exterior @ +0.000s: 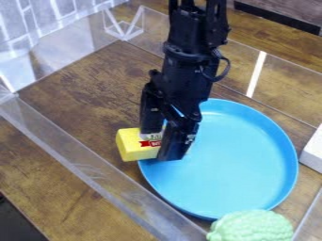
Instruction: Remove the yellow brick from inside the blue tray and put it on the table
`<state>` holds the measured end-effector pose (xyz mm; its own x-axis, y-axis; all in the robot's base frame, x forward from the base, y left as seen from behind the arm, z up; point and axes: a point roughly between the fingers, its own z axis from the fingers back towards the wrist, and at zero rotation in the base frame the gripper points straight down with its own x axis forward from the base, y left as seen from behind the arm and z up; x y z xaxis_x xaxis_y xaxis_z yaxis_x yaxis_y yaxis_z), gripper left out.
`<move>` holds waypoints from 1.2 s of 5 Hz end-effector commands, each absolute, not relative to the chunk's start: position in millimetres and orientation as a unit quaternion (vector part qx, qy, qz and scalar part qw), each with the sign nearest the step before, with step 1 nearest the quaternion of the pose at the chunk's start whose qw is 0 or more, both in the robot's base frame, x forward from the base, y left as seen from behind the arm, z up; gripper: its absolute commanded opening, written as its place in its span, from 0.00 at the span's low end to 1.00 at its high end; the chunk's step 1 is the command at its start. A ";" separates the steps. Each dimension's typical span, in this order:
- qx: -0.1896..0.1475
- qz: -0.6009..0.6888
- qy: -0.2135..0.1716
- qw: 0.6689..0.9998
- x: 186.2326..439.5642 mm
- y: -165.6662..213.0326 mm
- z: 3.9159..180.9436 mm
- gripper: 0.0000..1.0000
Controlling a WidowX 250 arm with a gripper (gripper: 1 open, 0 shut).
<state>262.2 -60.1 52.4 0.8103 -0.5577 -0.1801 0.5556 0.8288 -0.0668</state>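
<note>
Gripper point(164, 143) stood nearly vertical over the yellow brick point(135, 145), jaws spread wide, fingers straddling the brick's right end w/ its red-white label between them. Fingers closed on the brick's two sides, so it read as gripped, though contact under the fingers was hidden.

Brick was across the blue tray's rim at the tray's approx 9 o'clock, right end still over the tray, touching or nearly touching the rim; can't tell which, arm blocked that spot. Brick's long axis ran roughly 9-to-3 o'clock in the frame, its free end sticking out toward 9–10 o'clock from the fingers.

Judgement: brick still over the tray rim, so task not yet done. Next move prob. carrying the brick clear of the tray and onto the wood.

A green bumpy lump point(251, 227) lay at the tray's 6 o'clock, well apart from the gripper.
</note>
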 end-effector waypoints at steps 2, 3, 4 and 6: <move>-0.009 -0.278 0.094 0.956 264.0 -51.8 52.6 1.00; -0.011 -0.276 0.097 0.956 264.0 -52.1 51.3 1.00; -0.013 -0.276 0.101 0.956 263.6 -52.6 49.8 1.00; -0.018 -0.275 0.109 0.955 260.5 -52.9 47.4 1.00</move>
<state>262.8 -61.7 50.9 0.8140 -0.5504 -0.1856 0.5445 0.8343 -0.0859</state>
